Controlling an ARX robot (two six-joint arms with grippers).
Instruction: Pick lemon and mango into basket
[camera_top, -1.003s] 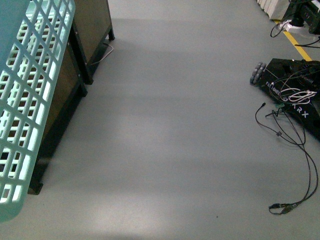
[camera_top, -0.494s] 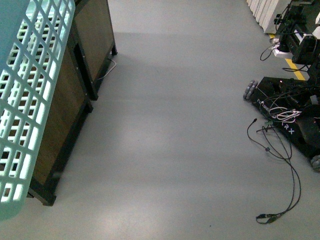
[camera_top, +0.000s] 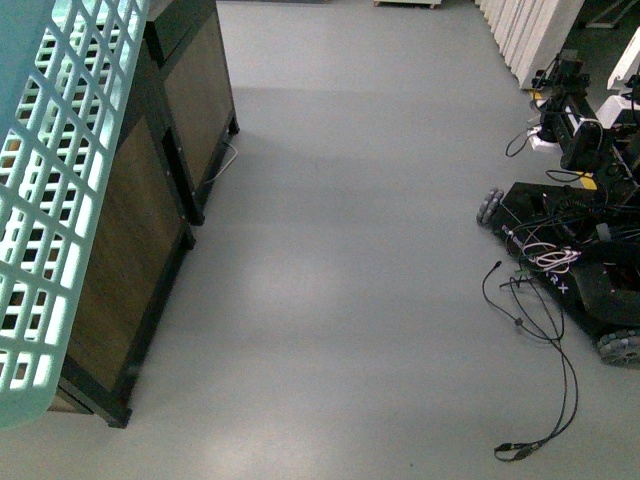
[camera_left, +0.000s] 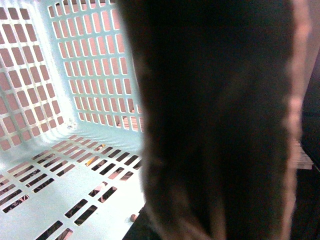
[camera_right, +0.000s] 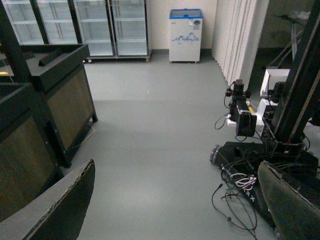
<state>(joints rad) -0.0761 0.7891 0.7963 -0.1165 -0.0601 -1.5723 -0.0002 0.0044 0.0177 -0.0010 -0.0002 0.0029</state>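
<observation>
The pale teal basket (camera_top: 20, 50) hangs at the far left of the front view, its slotted wall close to the camera. In the left wrist view I look into the basket (camera_left: 50, 200), and its slotted floor and walls show nothing inside. My left gripper (camera_left: 215, 165) is shut on the basket; one dark blurred finger (camera_left: 215, 100) fills most of that view. My right gripper (camera_right: 175, 200) is open above the grey floor, with nothing between its fingers (camera_right: 60, 210). The lemon and the mango are out of view.
Dark wooden cabinets (camera_top: 150, 200) stand along the left. Another black robot base (camera_top: 580, 260) with loose cables (camera_top: 540, 380) sits on the floor at the right. Glass-door fridges (camera_right: 100, 25) and a small white freezer (camera_right: 185, 35) line the far wall.
The front view has shifted: the cabinets and the black robot base slide down the picture and more of the far floor shows. The basket keeps its place at the left.
</observation>
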